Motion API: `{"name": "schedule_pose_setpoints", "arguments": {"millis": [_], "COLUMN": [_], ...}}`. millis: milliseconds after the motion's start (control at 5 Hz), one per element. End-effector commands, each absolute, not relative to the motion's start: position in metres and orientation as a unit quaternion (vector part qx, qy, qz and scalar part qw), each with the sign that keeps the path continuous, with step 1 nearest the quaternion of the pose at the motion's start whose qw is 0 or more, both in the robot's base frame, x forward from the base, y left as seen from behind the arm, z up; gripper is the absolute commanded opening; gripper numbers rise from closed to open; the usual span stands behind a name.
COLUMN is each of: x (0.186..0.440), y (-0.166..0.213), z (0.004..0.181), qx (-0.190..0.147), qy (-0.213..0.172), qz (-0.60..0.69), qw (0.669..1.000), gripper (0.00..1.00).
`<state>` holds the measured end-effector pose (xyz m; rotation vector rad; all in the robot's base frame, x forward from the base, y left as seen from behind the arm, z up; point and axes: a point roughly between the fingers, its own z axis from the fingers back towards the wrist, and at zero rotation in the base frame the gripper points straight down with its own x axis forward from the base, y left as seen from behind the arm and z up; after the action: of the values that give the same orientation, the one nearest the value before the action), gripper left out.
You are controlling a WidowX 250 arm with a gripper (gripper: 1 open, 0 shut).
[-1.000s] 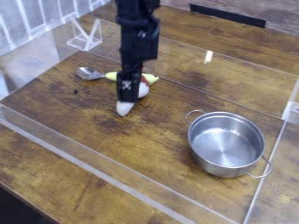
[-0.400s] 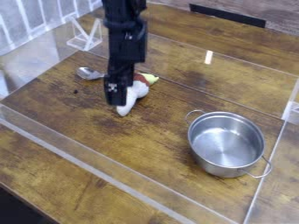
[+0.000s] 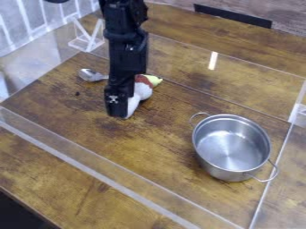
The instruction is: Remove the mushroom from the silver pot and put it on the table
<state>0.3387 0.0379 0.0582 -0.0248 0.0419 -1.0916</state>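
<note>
Mushroom (image 3: 139, 90): on worktop (image 3: 72, 98), outside empty silver pot (image 3: 231, 146); light, rigid, rounded; grip stem. Fingers (image 3: 117, 105) spread.

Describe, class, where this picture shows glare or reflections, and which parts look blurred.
Camera view: a bright highlight sits inside the small round shiny steel pot; a white glint marks the clear acrylic wall; the black gripper and the white-stemmed mushroom beside it look soft; the whole frame is low in detail.

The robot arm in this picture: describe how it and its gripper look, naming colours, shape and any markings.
The arm is black, slim and boxy, built of stacked segments. Its gripper is black too, with small white markings near the tip. No cables can be made out at this resolution.
</note>
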Motion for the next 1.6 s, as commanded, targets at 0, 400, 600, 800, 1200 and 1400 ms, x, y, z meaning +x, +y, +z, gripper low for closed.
{"name": "schedule_pose_setpoints", "arguments": {"millis": [0, 400, 600, 800, 1200, 1400], "x": [0.337, 0.332, 0.333, 0.334, 0.328, 0.322], "y": [0.046, 0.062, 0.058, 0.054, 0.063, 0.056], "z": [0.088, 0.068, 0.062, 0.056, 0.09, 0.095], "qx": [0.014, 0.015, 0.015, 0.015, 0.022, 0.024], "qy": [-0.011, -0.009, -0.009, -0.008, 0.001, 0.004], "qz": [-0.501, -0.456, -0.453, -0.45, -0.4, -0.375], "qw": [0.865, 0.89, 0.891, 0.893, 0.916, 0.927], "gripper": [1.0, 1.0, 0.0, 0.0, 0.0, 0.0]}}
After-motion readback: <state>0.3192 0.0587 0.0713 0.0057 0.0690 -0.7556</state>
